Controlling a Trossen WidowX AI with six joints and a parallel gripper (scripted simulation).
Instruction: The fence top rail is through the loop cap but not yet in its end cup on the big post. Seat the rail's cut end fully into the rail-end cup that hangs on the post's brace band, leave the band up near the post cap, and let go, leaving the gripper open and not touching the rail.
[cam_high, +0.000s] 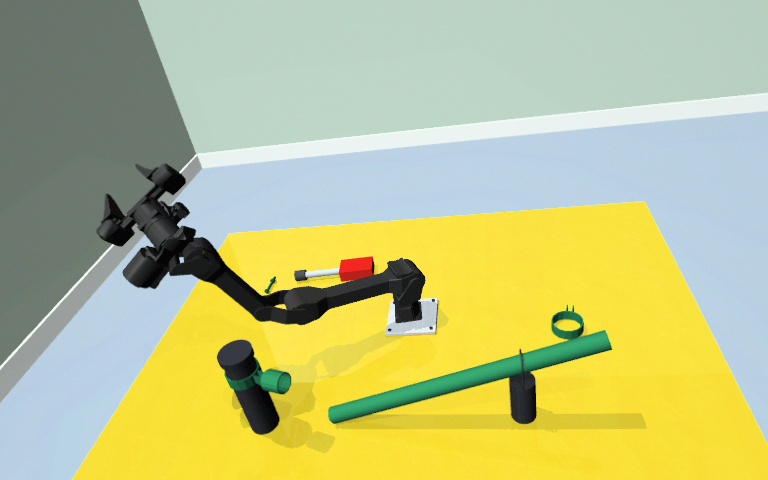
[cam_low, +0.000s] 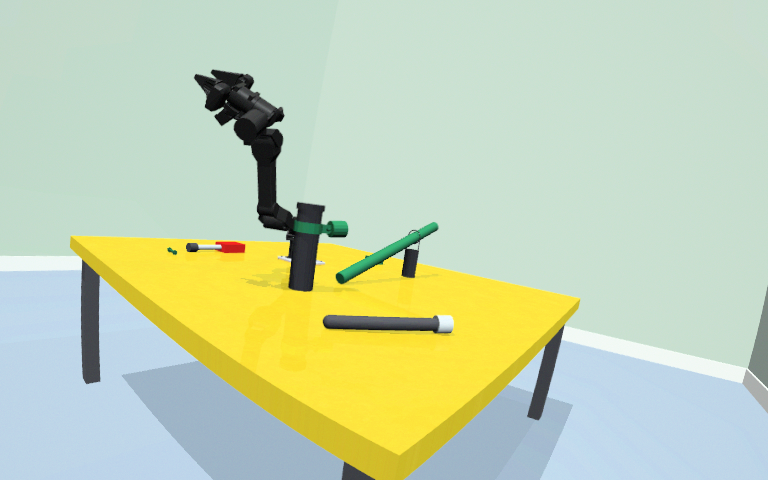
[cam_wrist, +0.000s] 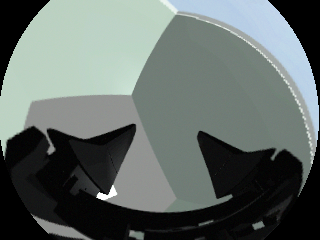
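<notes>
The green rail (cam_high: 430, 389) (cam_low: 385, 252) slants through the wire loop of the loop cap on the short dark post (cam_high: 523, 400) (cam_low: 410, 263). Its low end is at or near the table top, short of the big post and below cup height; its other end is raised. The big dark post (cam_high: 258, 410) (cam_low: 303, 266) stands upright. Its green brace band (cam_high: 240, 382) (cam_low: 307, 227) sits high, just under the post cap (cam_high: 235, 353) (cam_low: 310, 209). The green end cup (cam_high: 275, 381) (cam_low: 338, 228) points toward the rail side, empty. My gripper (cam_high: 122, 180) (cam_low: 204, 73) (cam_wrist: 168, 131) is open and empty, high above the table and away from the rail.
A red block with a white rod (cam_high: 356, 268) (cam_low: 230, 247) and a small green bolt-like piece (cam_high: 270, 284) (cam_low: 172, 250) lie on the table. A loose green ring clamp (cam_high: 567, 333) is behind the rail's raised end. A dark rod with a white end (cam_low: 379, 323) lies in front of the big post.
</notes>
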